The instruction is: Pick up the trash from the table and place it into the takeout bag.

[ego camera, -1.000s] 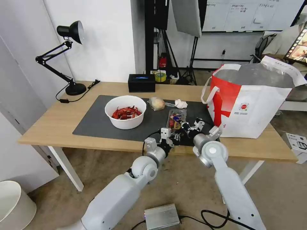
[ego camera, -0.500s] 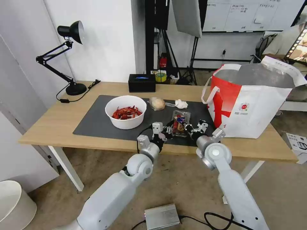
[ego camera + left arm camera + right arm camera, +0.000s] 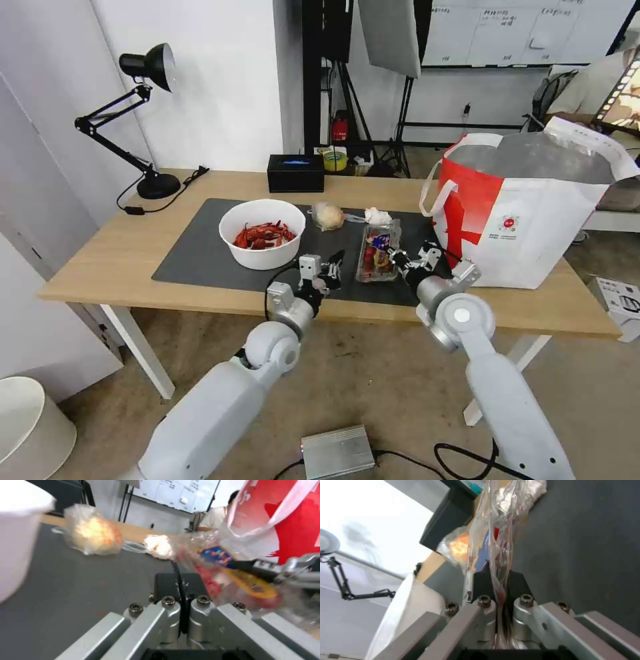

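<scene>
I see a light wood counter (image 3: 107,257) under a dark grey mat (image 3: 200,257), a white bowl (image 3: 262,233) of red shells, a clear box (image 3: 378,244) with red, blue and yellow bits, a white tissue (image 3: 377,217), and a white bag (image 3: 533,227) with a red side panel and silver lining

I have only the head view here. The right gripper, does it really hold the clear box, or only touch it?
Observer: It holds it. In the right wrist view the right gripper is shut on the clear box; the plastic edge runs between its fingers.
Operator: And the left gripper, does it hold anything?
Observer: No. In the left wrist view the left gripper is shut with nothing between its fingers; the box is beside it.
</scene>
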{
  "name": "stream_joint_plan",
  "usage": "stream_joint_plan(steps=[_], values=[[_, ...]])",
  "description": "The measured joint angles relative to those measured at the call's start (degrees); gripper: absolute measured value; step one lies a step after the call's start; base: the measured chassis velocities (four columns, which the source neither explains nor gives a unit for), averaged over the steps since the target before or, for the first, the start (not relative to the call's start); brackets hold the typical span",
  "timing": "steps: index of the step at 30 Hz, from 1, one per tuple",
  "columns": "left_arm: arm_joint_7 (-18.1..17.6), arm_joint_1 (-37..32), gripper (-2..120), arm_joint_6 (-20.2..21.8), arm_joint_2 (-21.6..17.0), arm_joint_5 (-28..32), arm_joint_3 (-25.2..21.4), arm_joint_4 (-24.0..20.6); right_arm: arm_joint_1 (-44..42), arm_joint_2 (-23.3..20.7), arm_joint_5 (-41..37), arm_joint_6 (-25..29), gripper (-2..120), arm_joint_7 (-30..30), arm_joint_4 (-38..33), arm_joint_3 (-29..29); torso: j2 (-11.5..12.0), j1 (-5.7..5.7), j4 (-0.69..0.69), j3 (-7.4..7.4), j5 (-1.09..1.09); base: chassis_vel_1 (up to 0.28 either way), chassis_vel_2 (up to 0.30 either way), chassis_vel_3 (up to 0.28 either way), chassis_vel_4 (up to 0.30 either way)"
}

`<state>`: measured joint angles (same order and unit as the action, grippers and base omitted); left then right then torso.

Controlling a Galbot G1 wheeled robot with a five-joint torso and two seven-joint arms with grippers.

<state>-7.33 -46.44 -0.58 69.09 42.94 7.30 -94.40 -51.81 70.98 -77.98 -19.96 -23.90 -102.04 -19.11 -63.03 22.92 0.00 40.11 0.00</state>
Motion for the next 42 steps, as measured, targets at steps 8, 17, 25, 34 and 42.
stream_joint_plan(steps=[8, 17, 25, 34, 42], values=[[0.4, -3.3, 0, 0.1, -1.6, -3.0, -2.4, -2.1, 0.5, -1.5, -2.2, -0.2, 0, -1.0, -4.6, 0.1, 0.0, 0.0, 0.0, 0.0, 0.0, 0.0, 0.0, 0.0, 0.0], [1.4, -6.9, 0, -0.1, -3.4, -7.5, -6.7, -4.8, 2.0, -4.1, -5.6, -0.4, 0, -2.5, -9.6, -0.7, 0.0, 0.0, 0.0, 0.0, 0.0, 0.0, 0.0, 0.0, 0.0], [1.8, -9.7, 0, -0.6, -5.3, -9.1, -9.9, -6.8, 4.2, -6.5, -8.0, -0.5, 0, -3.4, -11.5, -2.5, 0.0, 0.0, 0.0, 0.0, 0.01, 0.0, 0.0, 0.0, 0.0], [2.7, -13.7, 0, -1.5, -6.1, -11.9, -12.9, -8.4, 7.2, -10.2, -11.6, -0.4, 0, -4.5, -13.0, -7.2, 0.0, 0.0, 0.0, 0.0, 0.01, 0.0, 0.0, 0.0, 0.0], [2.8, -15.9, 26, -1.7, -6.9, -11.7, -14.7, -10.2, 7.5, -14.4, -14.8, -0.3, 0, -4.7, -14.2, -11.4, 0.0, 0.0, 0.0, 0.0, 0.01, 0.0, 0.0, 0.0, 0.0]])
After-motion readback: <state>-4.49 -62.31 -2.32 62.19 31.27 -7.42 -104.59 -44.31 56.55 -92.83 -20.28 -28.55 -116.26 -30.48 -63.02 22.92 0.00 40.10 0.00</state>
